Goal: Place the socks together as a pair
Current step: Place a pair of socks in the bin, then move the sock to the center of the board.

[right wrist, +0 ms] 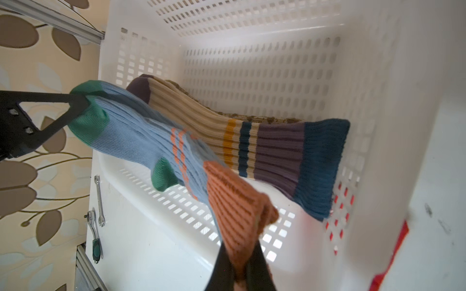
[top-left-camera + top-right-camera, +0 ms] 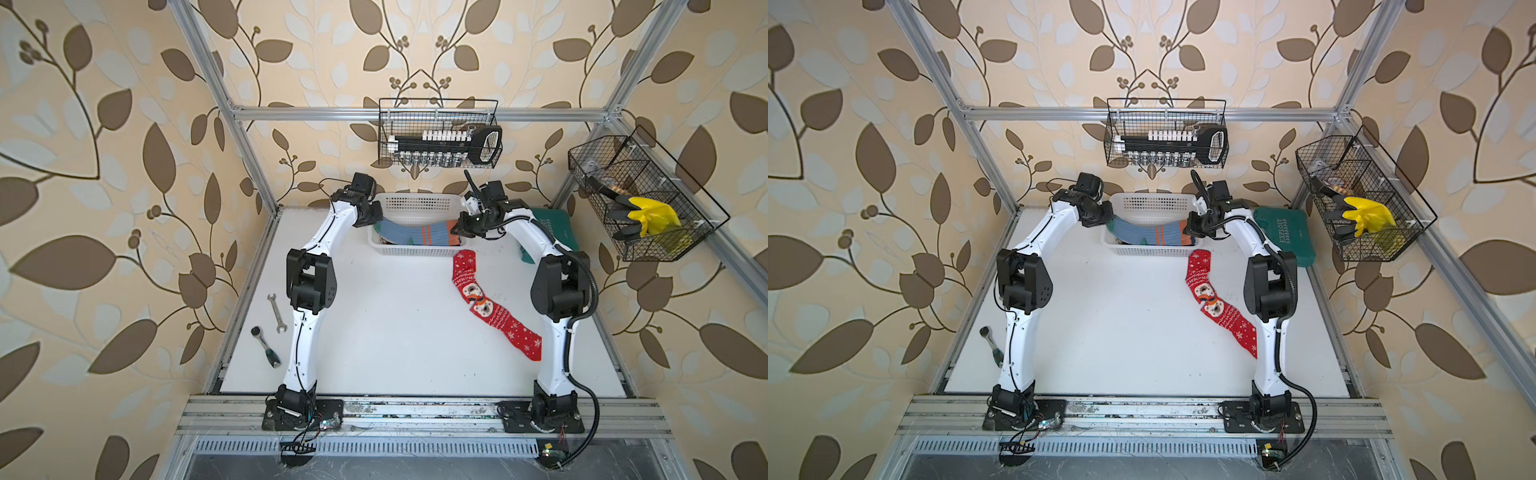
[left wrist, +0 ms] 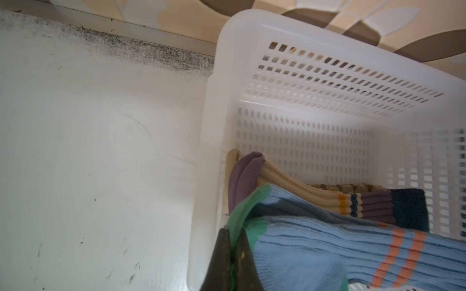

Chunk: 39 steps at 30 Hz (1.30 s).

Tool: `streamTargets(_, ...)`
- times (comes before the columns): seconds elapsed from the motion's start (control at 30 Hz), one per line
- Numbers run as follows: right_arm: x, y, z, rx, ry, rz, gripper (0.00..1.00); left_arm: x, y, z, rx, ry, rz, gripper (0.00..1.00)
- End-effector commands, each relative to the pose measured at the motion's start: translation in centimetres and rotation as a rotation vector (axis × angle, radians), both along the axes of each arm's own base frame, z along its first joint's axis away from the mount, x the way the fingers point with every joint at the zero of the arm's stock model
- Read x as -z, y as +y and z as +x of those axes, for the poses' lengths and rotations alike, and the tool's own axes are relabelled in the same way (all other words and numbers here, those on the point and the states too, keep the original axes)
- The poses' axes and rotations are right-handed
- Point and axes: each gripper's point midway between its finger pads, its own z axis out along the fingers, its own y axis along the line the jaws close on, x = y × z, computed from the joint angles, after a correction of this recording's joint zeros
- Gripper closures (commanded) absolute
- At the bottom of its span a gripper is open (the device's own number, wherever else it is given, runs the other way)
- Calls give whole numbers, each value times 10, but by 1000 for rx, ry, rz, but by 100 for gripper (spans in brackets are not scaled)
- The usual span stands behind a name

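Left claw (image 3: 232, 248) is clamped on the green toes and right claw (image 1: 241, 267) on the orange cuffs of the blue-grey socks (image 2: 409, 232), which hang over the basket (image 2: 415, 251) at 12 o'clock. Cream striped socks (image 1: 264, 141) lie inside. The red socks (image 2: 478, 297) lie together on the bench (image 2: 374, 332) around 3 o'clock, probably next. Both arms reach forward, wrists turned inward.

White worktop (image 2: 395, 332), scuffed. A perforated basket (image 2: 415, 250) is set on it. Red snowflake socks (image 2: 490, 303) are laid just off the basket's front right corner. A green case (image 2: 1287, 237) is seen right of the basket. A spanner (image 2: 276, 312) and ratchet (image 2: 266, 347) are noted well off its front left.
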Motion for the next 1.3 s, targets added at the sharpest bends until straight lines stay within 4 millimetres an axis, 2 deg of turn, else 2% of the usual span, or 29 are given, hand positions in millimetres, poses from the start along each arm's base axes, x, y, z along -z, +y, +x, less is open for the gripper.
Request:
streamTargets(0.0,2,-2,12,-2,2,29,100,-19,-4,12,24,-61,-9,100)
streamTargets(0.07,8,-2,15,-4,10,29,99,-11,-7,14,32,-49,-20,100)
streamTargets(0.13,12,-4,17,4,12,16,98,-4,-11,15,45,-40,-36,89)
streamTargets(0.23,12,-8,18,14,3,2,95,-4,-21,16,78,-44,-80,57)
streamTargets(0.3,7,-10,16,21,-10,-6,84,-10,-29,14,102,-62,-105,37)
streamTargets(0.37,-1,-13,15,30,-30,-14,72,-22,-37,11,124,-96,-115,24)
streamTargets(0.5,-31,-19,5,46,-101,-30,60,-57,-54,-6,169,-164,-148,19)
streamTargets(0.6,-58,-28,-11,74,-162,-57,58,-87,-68,-26,208,-222,-147,18)
streamTargets(0.67,-68,-35,-26,96,-185,-81,57,-110,-74,-41,219,-271,-134,18)
streamTargets(0.7,-70,-40,-35,109,-190,-101,57,-107,-74,-52,222,-265,-120,18)
streamTargets(0.73,-69,-44,-43,120,-189,-118,57,-111,-76,-60,222,-279,-115,18)
streamTargets(0.8,-62,-53,-64,141,-170,-150,57,-121,-74,-80,212,-309,-114,18)
streamTargets(0.87,-50,-57,-83,149,-137,-159,57,-122,-67,-97,188,-322,-119,19)
streamTargets(1.0,-13,-61,-118,151,-62,-184,57,-104,-49,-128,122,-328,-140,19)
streamTargets(1.13,28,-50,-153,121,4,-242,59,-68,-34,-162,88,-273,-144,19)
streamTargets(1.2,48,-42,-170,84,28,-379,60,-37,-28,-181,69,-248,-167,19)
streamTargets(1.23,56,-40,-175,68,34,-452,60,-36,-26,-190,68,-266,-191,19)
streamTargets(1.27,64,-38,-180,49,44,-518,60,-20,-23,-199,64,-252,-195,19)
